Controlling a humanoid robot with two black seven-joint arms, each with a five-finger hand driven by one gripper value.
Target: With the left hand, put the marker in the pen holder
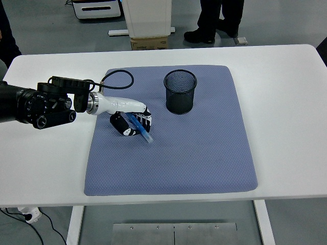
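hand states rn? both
Left hand: closed on the blue marker, over the mat.
Right hand: not in view.

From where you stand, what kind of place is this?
Probably a robotics lab or test room: a white table with a blue mat set for a trial, bare grey floor, and people's legs standing behind.

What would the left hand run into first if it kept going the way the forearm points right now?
The left hand, shut on the blue marker, points right and slightly toward the near edge. That line seems to cross only bare blue mat. The mesh pen holder sits farther back, probably off the line, though depth is unclear.
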